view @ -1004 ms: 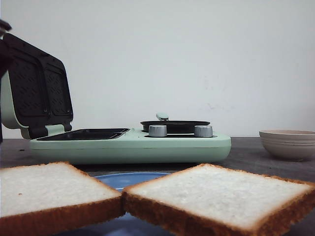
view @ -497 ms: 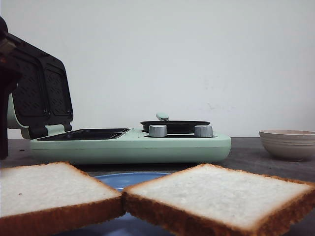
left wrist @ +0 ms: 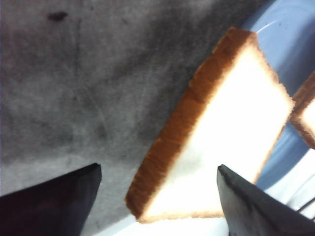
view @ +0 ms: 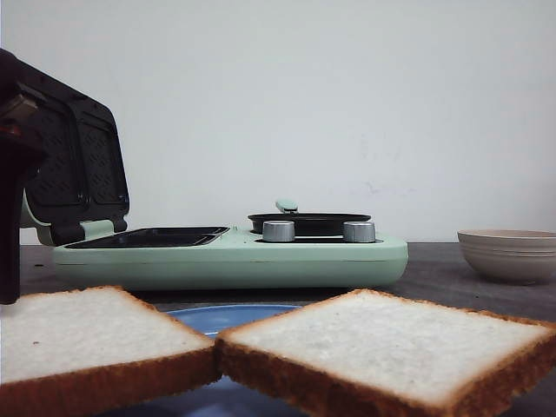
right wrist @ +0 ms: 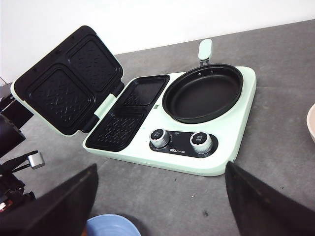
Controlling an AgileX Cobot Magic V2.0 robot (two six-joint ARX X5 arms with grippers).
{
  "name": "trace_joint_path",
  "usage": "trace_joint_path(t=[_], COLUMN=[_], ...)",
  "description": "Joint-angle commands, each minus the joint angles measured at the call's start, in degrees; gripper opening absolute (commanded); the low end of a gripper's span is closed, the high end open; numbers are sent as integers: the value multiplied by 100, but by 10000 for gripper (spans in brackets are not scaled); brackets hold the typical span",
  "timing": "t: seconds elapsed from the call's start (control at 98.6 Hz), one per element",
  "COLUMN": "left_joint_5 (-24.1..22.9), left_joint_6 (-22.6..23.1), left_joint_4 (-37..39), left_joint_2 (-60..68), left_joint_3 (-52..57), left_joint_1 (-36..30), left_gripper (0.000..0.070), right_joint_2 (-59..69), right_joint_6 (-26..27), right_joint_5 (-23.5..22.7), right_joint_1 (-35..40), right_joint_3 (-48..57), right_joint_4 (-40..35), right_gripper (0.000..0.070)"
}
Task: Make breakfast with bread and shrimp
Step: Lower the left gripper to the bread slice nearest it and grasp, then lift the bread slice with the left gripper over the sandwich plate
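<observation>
Lower at 9 o'clock, the left gripper point(left wrist: 157, 196) hung with jaws spread over 1 of 2 bread slices point(view: 95, 334) on the blue plate point(view: 221, 314); nothing cooked yet; right gripper point(right wrist: 157, 206) jaws spread; shrimp unseen

From my seat at the controls I see a plain white wall point(view: 347, 104) filling the whole backdrop, bare apart from a few faint scuffs low on its right side. It meets the far edge of a dark grey table point(right wrist: 275, 132) whose matte top looks mottled and worn, with a small dark stain showing in the left wrist view. I find the light soft and even, throwing only weak shadows across the surface.
</observation>
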Motion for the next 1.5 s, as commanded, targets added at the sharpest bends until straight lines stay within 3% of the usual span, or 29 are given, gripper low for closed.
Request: trace_joint_path(t=[0.0, 0.132, 0.314, 0.386, 0.578, 0.923, 1.187, 1.37, 1.491], left_joint_5=[181, 479, 487, 487, 485, 533, 1023, 1115, 944], left_joint_6=[70, 74, 74, 76, 376, 723, 780, 673, 214], left_joint_4=[-2, -4, -20, -48, -173, -649, -881, -831, -422], left_joint_2=[87, 85, 87, 87, 85, -2, -557, -905, -929], left_joint_3=[57, 57, 57, 57, 57, 197, 911, 1692, 2295], left_joint_1=[-50, -118, -208, -208, -208, -208, -208, -208, -208], left_gripper=[431, 429, 413, 325, 2, 0, 0, 0, 1], right_joint_2=[11, 11, 11, 11, 11, 11, 11, 11, 11], right_joint_6=[-61, -50, -39, -39, -39, -42, -44, -42, -35], right_joint_5=[-17, -17, -20, -20, -31, -28, -28, -28, -28], right_joint_1=[26, 26, 26, 26, 26, 28, 28, 31, 31], right_joint_3=[107, 107, 107, 107, 107, 107, 107, 107, 107], right_joint_4=[35, 35, 33, 15, -9, -7, -7, 15, 42], right_gripper=[511, 510, 510, 510, 510, 510, 510, 510, 510])
